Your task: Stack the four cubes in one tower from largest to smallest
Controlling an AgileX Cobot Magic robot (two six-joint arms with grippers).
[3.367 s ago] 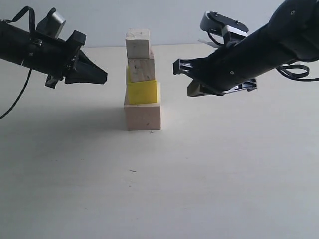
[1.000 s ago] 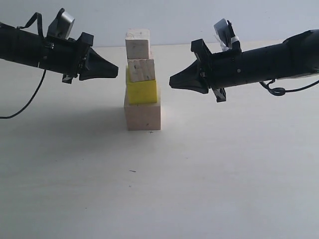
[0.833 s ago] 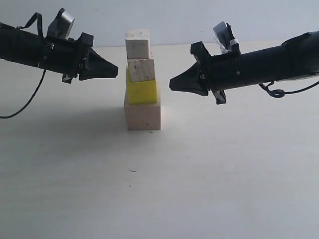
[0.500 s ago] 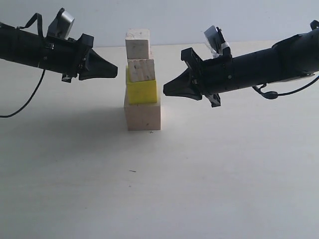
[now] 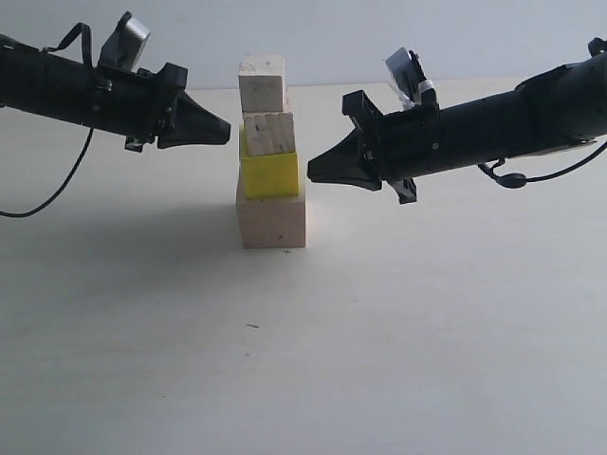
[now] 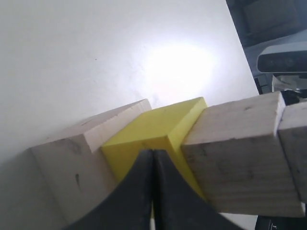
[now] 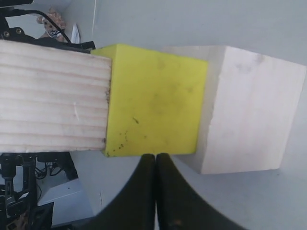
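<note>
The tower is seen standing on the pale table (image 5: pixel 398 341), and the yellow cube (image 5: pixel 270 175) is taken as the marker. Directly under the yellow cube the large pale cube (image 5: pixel 272 220) is planted flat on the table, its faces a little wider than the yellow cube's. On top of the yellow cube the medium pale cube (image 5: pixel 269 134) is seated, and above that the top pale cube (image 5: pixel 262 83) is perched, shifted slightly to the left of the yellow cube's centre line. All four are stacked, none is gripped.

Now the arms. The left gripper (image 5: pixel 225 133) is held to the left of the yellow cube and a touch higher, level with the medium pale cube, with a narrow gap to the stack visible in the exterior view. Its jaws are pressed flat together with nothing between them, as the left wrist view confirms, where the left gripper's joined tips are aimed at a corner of the yellow cube.

The right gripper (image 5: pixel 311 175) is pointed in from the right, at the yellow cube's own height and just beside its face; whether contact is made cannot be told. Its jaws too are brought fully together, empty, as shown in the right wrist view.

Further left of the yellow cube, a black cable (image 5: pixel 52 185) is draped down from the left arm.
</note>
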